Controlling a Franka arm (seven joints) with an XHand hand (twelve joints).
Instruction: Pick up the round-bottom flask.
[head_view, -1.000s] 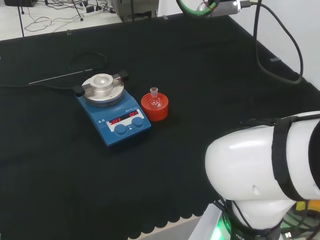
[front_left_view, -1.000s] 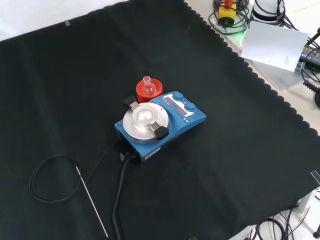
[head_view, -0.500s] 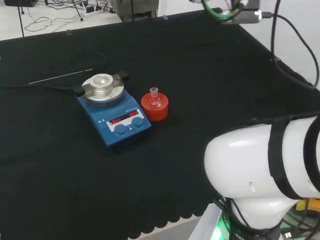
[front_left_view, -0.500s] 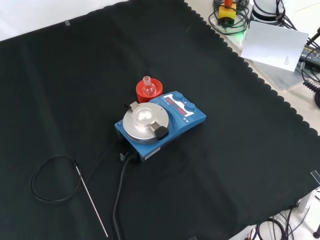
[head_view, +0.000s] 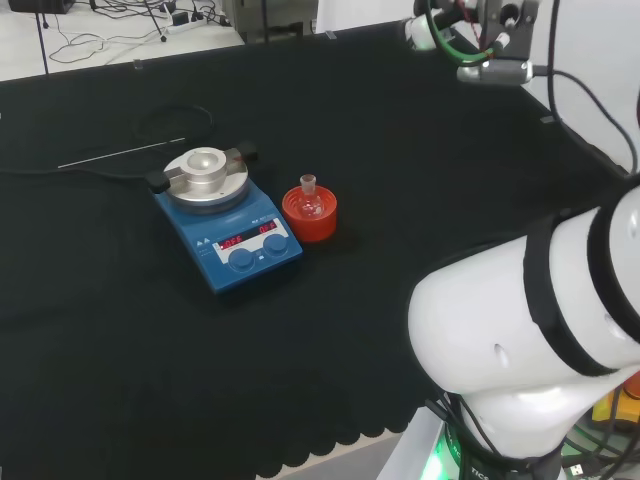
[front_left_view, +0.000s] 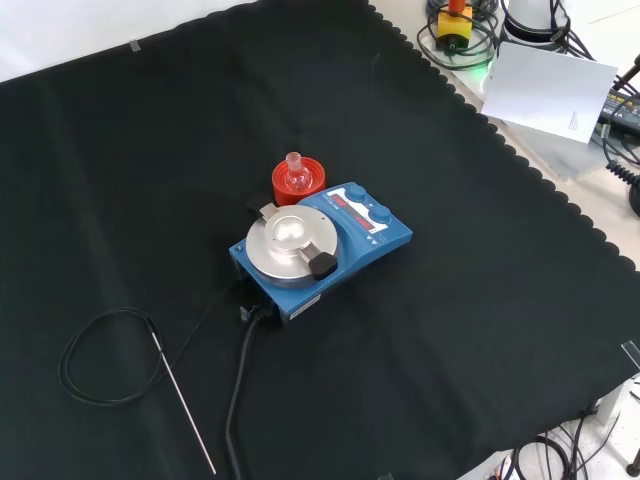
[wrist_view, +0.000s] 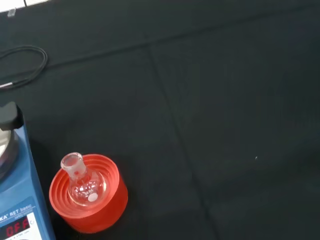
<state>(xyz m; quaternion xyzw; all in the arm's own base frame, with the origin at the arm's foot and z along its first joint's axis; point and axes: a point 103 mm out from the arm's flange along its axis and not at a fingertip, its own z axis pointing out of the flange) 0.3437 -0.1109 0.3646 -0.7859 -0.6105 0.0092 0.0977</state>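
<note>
A small clear round-bottom flask (head_view: 309, 196) stands upright in a red ribbed stand (head_view: 312, 222) near the middle of the black cloth, just right of a blue hotplate in the head view. In the front view the flask (front_left_view: 294, 170) and its stand (front_left_view: 299, 184) sit just beyond the hotplate. The wrist view looks down on the flask (wrist_view: 84, 184) in the stand (wrist_view: 92, 210) from some way off, with nothing touching it. The arm's wrist end with its cables (head_view: 478, 30) hangs high at the head view's upper right, well away from the flask.
A blue hotplate (head_view: 230, 235) with a round metal top (front_left_view: 288, 243) stands against the stand. A thin metal probe (front_left_view: 186, 408) on a looped black cable (front_left_view: 100, 360) lies on the cloth. The arm's big white link (head_view: 520, 330) stands at the lower right.
The arm's wrist end has swung right and lower at the top of the head view, and the big white link has tilted. Flask, stand and hotplate have not moved.
</note>
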